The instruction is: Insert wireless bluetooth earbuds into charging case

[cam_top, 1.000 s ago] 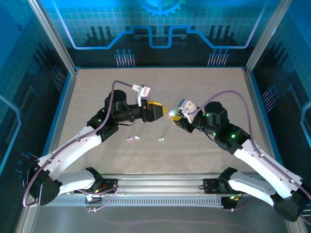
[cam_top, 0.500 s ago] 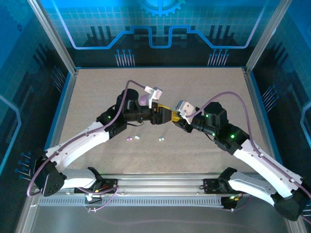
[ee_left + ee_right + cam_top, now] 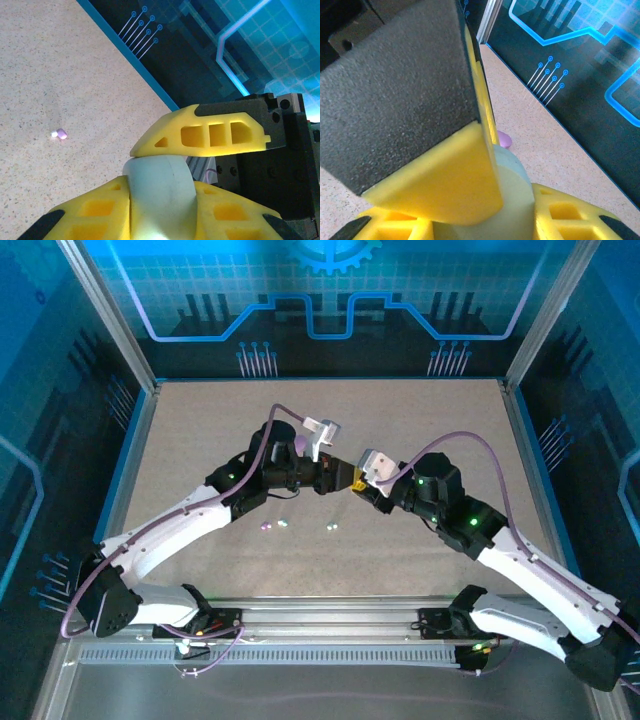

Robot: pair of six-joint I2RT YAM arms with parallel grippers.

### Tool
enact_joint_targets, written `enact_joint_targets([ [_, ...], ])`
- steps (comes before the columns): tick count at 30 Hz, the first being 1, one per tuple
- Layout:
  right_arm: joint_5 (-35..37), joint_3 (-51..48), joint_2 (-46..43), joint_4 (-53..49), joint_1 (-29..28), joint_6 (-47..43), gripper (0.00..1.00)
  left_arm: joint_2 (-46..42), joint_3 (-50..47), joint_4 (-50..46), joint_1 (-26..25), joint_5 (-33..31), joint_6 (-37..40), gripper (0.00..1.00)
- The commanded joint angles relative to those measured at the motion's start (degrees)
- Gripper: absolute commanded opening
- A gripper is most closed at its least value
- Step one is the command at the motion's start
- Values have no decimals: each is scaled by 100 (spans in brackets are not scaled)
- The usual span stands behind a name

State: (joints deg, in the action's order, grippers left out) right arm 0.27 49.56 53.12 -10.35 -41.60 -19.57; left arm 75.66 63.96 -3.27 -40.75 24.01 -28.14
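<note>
A mint green charging case (image 3: 159, 176) is held off the table between both grippers, which meet in the middle of the table. My left gripper (image 3: 342, 479) is shut on one end of it, my right gripper (image 3: 359, 483) on the other. In the left wrist view the case sits between my left gripper (image 3: 161, 192) with the right arm's yellow finger (image 3: 210, 134) lying across its top. From the right wrist the case (image 3: 516, 176) sits in my right gripper (image 3: 485, 222). Three tiny earbuds (image 3: 266, 527) (image 3: 282, 524) (image 3: 330, 528) lie on the table in front of the grippers; a purple one (image 3: 60, 133) shows from the left wrist.
A purple case (image 3: 504, 139) lies on the table just beyond the held case, seen also behind the left wrist (image 3: 299, 445). Blue frame rails (image 3: 128, 455) border the tan table on both sides and at the back.
The left arm has reached right to the right gripper and its jaws have closed on the mint case. The right arm has barely moved.
</note>
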Motion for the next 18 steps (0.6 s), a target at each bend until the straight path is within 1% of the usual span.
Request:
enact_joint_targets([
  [1,40,-333,-253,674,-146,-309,40,-192,-36,145,0,-243,-422,13],
  [2,78,-469,-357,855,-145,-320,43,-247,-95,266,26,-236,-563,12],
  [4,165,-798,-529,1263,-100,-353,54,-349,-201,443,101,-206,-870,11],
  [5,166,-944,-601,1452,-62,-435,57,-404,-262,577,143,-145,-1032,11],
  [7,110,-1132,-701,1686,23,-572,57,-505,-401,836,213,-16,-1282,11],
  [10,-236,-1188,-764,1896,256,-378,56,-641,-589,1255,281,166,-1657,11],
  [13,-629,-1177,-743,2207,430,-74,58,-674,-622,1375,294,251,-1787,11],
  [16,-739,-1118,-629,2494,491,21,60,-656,-644,1466,300,342,-1929,11],
  [18,-846,-1038,-514,2548,530,-1,60,-630,-700,1727,301,456,-2101,11],
])
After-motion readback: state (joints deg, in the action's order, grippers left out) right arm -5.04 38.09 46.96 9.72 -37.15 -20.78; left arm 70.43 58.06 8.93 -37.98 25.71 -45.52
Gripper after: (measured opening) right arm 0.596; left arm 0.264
